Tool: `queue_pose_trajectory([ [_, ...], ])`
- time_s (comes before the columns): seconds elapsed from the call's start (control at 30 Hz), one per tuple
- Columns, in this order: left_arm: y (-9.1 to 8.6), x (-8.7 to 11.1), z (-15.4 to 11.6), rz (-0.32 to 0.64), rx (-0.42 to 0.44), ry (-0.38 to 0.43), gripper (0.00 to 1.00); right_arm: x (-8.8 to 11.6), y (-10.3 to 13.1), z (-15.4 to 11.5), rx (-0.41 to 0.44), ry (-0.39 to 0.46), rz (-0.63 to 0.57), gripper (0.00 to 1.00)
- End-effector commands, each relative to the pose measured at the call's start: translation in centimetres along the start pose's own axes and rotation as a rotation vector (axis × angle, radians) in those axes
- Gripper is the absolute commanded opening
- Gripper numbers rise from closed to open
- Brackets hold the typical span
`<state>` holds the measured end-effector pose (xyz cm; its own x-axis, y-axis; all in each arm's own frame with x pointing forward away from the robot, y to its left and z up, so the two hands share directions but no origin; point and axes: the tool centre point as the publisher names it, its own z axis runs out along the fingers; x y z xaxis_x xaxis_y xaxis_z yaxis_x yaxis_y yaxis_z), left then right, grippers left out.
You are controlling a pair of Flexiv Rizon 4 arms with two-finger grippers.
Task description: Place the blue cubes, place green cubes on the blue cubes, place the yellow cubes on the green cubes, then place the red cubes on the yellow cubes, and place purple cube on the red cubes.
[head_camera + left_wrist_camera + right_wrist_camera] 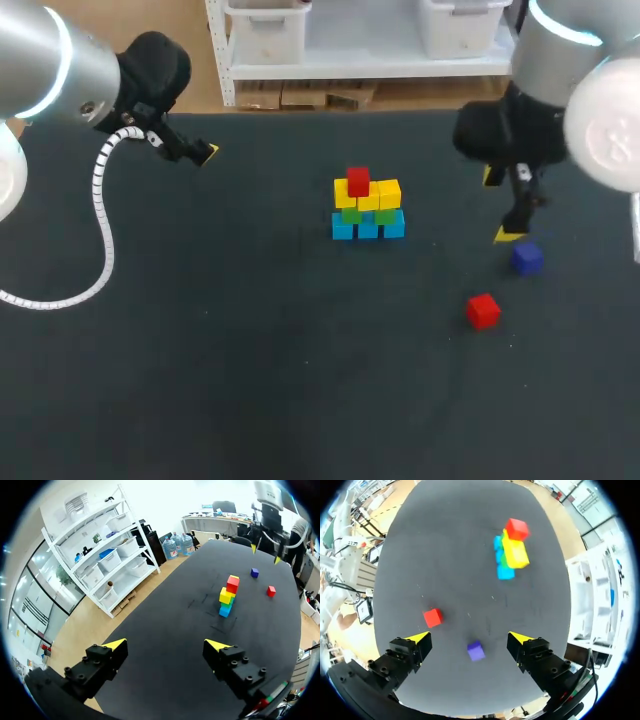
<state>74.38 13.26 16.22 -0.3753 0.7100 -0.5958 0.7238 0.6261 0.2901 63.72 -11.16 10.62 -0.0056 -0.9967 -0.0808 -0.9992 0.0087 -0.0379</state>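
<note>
Near the middle of the dark bench (pixel 250 350) stands a stack (pixel 368 200). Blue cubes (pixel 343 229) form its bottom row, green cubes (pixel 351 213) rest on them, and yellow cubes (pixel 389 192) lie across the green. One red cube (pixel 358 181) sits on top, toward the stack's left end. A loose red cube (pixel 483 310) lies on the bench off to the right of the stack and nearer the front edge. The purple cube (pixel 527 258) sits near it, a little further back.

The right hand (pixel 469 638) hangs over the purple cube with its fingers spread wide and nothing in its grasp. In the right wrist view the cube lies on the bench between the two yellow tips, touching neither.

The left hand (pixel 165 645) is over the bench's far left, well apart from every cube. It is also wide open and empty, with the stack far ahead of its fingers.
</note>
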Motion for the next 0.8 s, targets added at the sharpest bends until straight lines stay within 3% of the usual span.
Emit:
queue_pose_trajectory([
  [0.03,0.2,0.1,0.0,0.004,0.007,-0.004,1.0,-1.6,-0.8,2.2,-0.034,0.031,-0.011,1.0],
  [0.53,0.2,0.1,0.0,0.004,0.007,-0.004,1.0,-0.2,5.4,2.9,-0.029,0.002,-0.083,1.0],
  [0.8,0.2,0.1,0.0,0.004,0.007,-0.004,1.0,-0.7,9.2,5.3,-0.01,0.041,-0.16,1.0],
])
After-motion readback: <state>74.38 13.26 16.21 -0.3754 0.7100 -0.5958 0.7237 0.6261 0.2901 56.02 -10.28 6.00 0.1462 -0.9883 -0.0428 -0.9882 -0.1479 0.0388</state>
